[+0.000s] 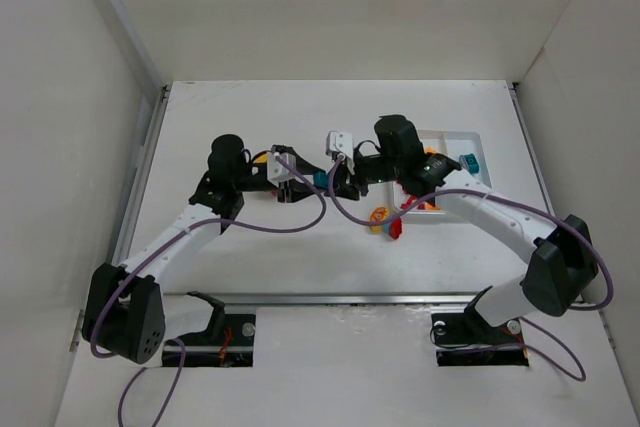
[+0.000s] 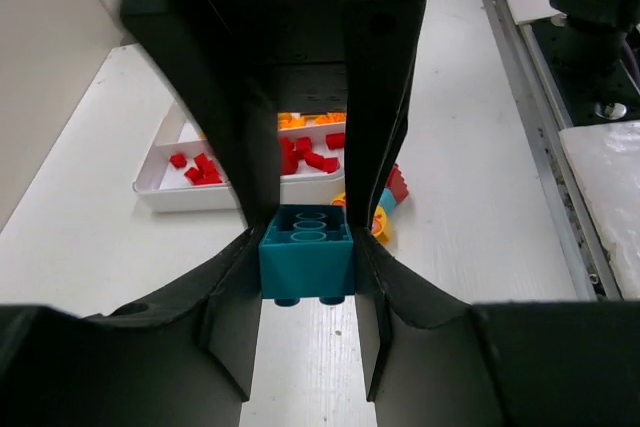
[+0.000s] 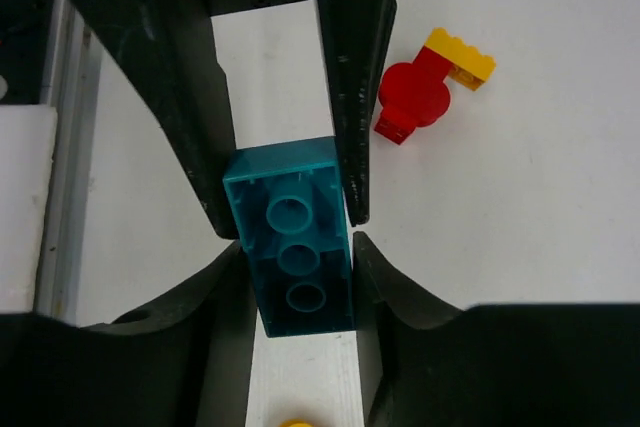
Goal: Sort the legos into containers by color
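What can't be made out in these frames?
Top view: the right arm covers most of the tray.
Left wrist view: the right tool hides the tray's middle.
Top view: the loose pile is too small to count bricks.
Right wrist view: a yellow piece is cut off by the bottom edge.
Right wrist view: unclear whether the right tool clamps the teal brick or only brackets it.
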`<state>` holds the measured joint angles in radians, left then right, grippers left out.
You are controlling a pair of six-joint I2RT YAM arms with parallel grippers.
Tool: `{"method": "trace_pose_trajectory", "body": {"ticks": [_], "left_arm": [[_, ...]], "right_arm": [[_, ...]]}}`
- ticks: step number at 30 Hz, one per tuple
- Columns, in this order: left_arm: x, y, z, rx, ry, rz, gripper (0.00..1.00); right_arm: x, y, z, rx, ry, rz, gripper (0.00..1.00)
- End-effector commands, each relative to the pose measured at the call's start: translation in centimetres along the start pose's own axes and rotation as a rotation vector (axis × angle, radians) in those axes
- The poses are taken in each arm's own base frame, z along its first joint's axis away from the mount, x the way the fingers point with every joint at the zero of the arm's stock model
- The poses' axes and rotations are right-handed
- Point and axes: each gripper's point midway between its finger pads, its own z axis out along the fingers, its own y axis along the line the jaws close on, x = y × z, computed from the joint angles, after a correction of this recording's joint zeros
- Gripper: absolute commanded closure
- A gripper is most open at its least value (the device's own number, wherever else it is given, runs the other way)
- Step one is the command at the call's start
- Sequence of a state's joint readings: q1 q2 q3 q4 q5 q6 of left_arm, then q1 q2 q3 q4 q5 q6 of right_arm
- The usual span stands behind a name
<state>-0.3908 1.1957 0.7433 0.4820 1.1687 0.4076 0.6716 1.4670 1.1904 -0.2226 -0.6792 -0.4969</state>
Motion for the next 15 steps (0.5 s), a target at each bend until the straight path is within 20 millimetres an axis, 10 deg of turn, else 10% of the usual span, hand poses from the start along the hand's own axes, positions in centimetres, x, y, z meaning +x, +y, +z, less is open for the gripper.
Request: {"method": "trace_pose_trajectory", "body": {"ticks": [1, 4, 5, 7, 12, 15], "left_arm": [[-2.7, -0.6, -0.1, 0.057, -0.056, 0.060, 1.00], [-2.6, -0.3, -0.1, 0.034, -0.049, 0.049, 0.88], [-2.1, -0.1, -0.1, 0.014, -0.039, 0.031, 0.34], [-2.0, 0.3, -0.1, -0.010, -0.032, 0.031, 0.00], [-0.2, 2.7, -0.8, -0.178, 0.031, 0.020, 0.00], [1.7, 4.5, -1.9, -0.320, 0.096, 0.021, 0.00]], "right_arm": [[-3.4, -0.8, 0.4, 0.012, -0.079, -0.090, 0.67], [-3.5, -1.2, 0.1, 0.038, -0.074, -0.094, 0.90], [-3.8, -1.4, -0.2, 0.054, -0.075, -0.099, 0.92], [-3.1, -2.7, -0.9, 0.128, -0.045, -0.083, 1.00], [2.4, -9.7, -7.0, 0.499, 0.036, 0.276, 1.00], [8.2, -14.9, -16.2, 0.967, 0.106, 0.496, 1.00]]}}
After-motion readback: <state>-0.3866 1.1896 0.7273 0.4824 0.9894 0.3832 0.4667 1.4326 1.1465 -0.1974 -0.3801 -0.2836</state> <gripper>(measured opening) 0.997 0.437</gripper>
